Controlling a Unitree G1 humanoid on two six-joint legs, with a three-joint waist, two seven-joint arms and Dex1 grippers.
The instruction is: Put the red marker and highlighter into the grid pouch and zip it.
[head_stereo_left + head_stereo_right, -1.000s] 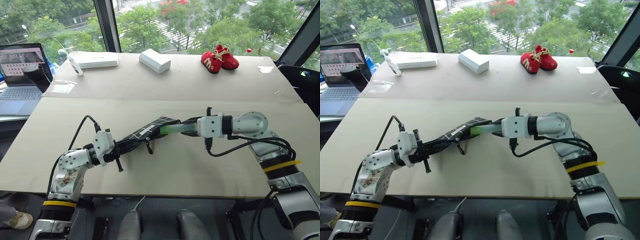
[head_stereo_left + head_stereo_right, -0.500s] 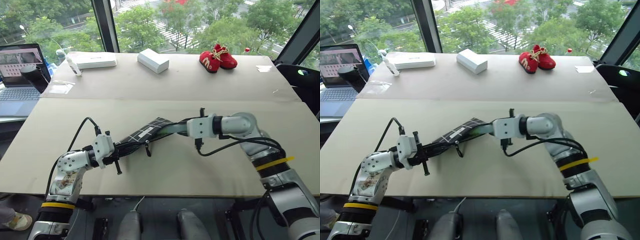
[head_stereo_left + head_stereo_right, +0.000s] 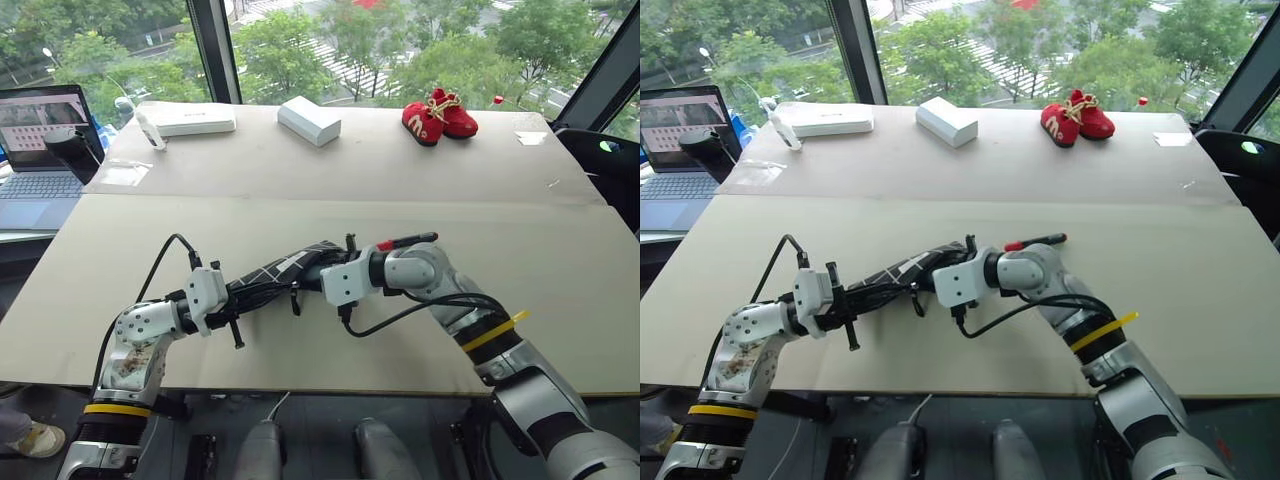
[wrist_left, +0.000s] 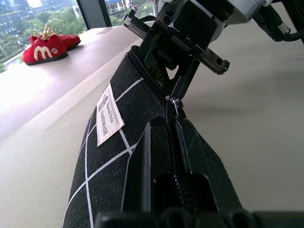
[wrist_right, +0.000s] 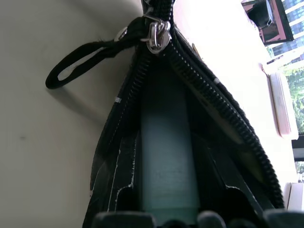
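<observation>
1. The right gripper [image 3: 318,280] has pushed the highlighter [image 5: 166,156] inside the open grid pouch [image 3: 280,268]; its jaws are loosening.
2. The left gripper [image 3: 240,297] stays clamped on the pouch's end.
3. The red marker [image 3: 408,241] lies on the table [image 3: 300,200], waiting.

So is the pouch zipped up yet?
No, still open. The pouch mouth gapes, zipper pull at the far end, and the highlighter is lying inside.
</observation>
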